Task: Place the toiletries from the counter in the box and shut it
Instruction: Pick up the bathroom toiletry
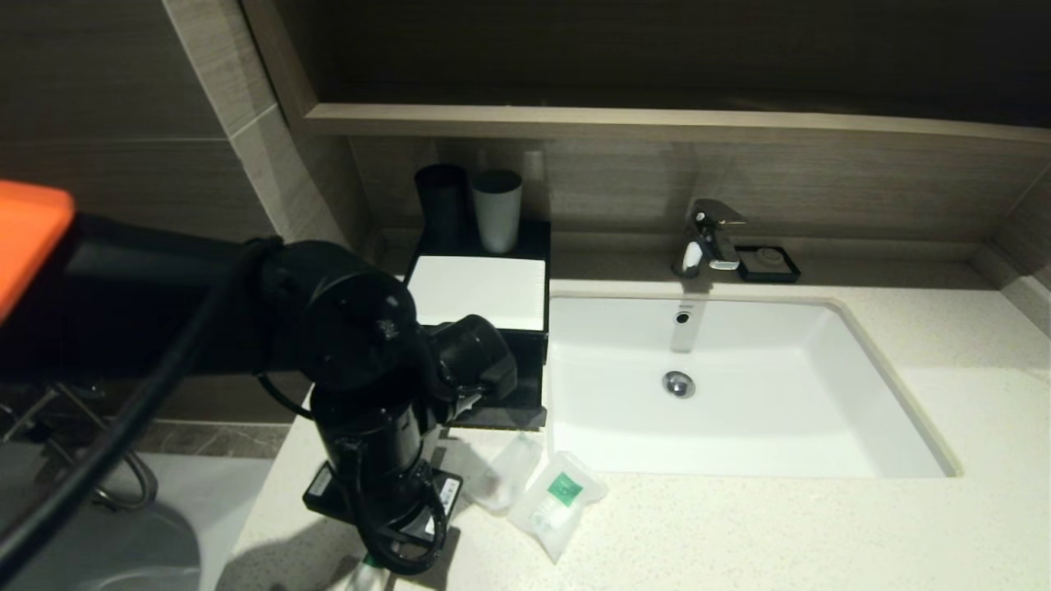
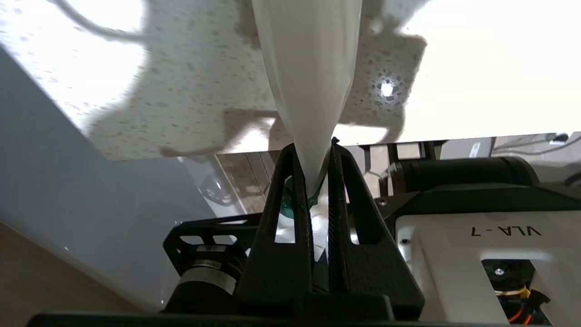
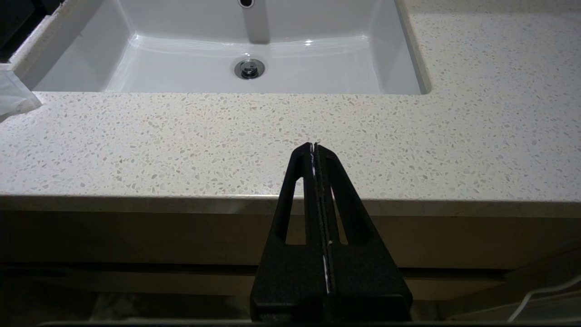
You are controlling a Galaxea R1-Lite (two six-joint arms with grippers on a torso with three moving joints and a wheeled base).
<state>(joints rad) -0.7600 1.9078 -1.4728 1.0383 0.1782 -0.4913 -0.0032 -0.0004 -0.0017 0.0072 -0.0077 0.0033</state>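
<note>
The left gripper (image 2: 315, 150) is clenched on the end of a long narrow toothbrush pack (image 2: 308, 68): its two black ribbed fingers (image 2: 338, 190) pinch the pale, translucent plastic, which fans out wider away from the tips, and a bit of green label shows between the finger frames. The pack hangs over the front edge of the counter (image 1: 780, 525), a cream-white speckled stone top with a smooth, inset white rectangular sink (image 1: 821, 427). In the head view the left arm's bulky black wrist covers the gripper, and only a sliver of the pack (image 1: 361, 574) peeks out below it.

Two more clear, crinkly sachets lie flat on the counter just in front of the box: a small plain one (image 1: 509, 472) and, touching it, a squarish green-labelled one (image 1: 558, 501). The box (image 1: 480, 291), low and black with a flat white top panel, stands to the left of the sink, its front drawer (image 1: 525, 394) pulled out.

The right gripper (image 3: 314, 147) is parked before the counter's front edge, fingers pressed together on nothing.
</note>
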